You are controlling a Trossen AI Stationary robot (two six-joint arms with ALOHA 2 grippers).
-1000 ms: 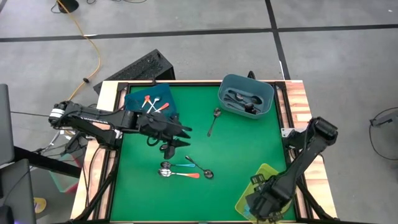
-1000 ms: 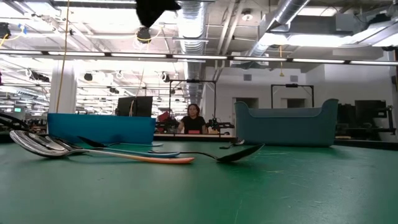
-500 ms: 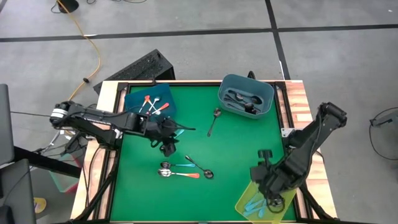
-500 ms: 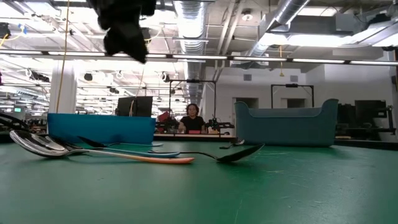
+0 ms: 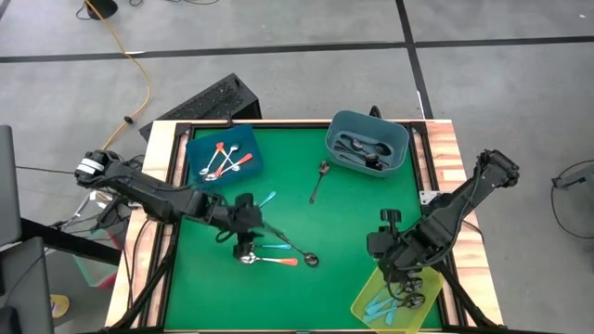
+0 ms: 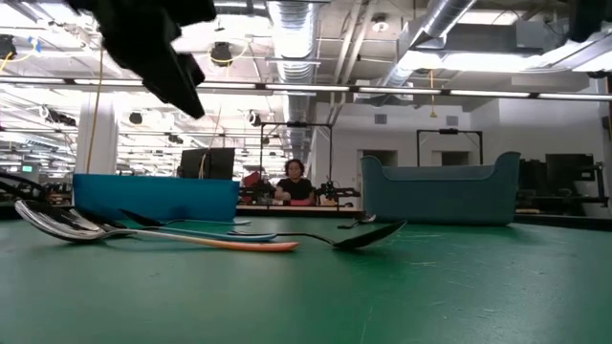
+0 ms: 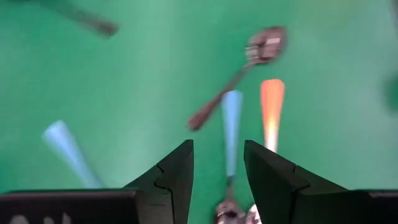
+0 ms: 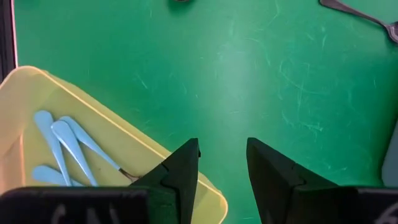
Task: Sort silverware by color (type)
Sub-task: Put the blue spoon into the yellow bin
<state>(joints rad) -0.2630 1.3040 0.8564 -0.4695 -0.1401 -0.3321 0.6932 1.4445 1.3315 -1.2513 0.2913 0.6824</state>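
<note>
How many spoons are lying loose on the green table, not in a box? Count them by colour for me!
Spoons with light blue handles: 2
Spoon with an orange-red handle: 1
Dark plain metal spoons: 2
Total: 5

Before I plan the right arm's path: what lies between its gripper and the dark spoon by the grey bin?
High view: only bare green mat between the right gripper and that dark spoon.
</note>
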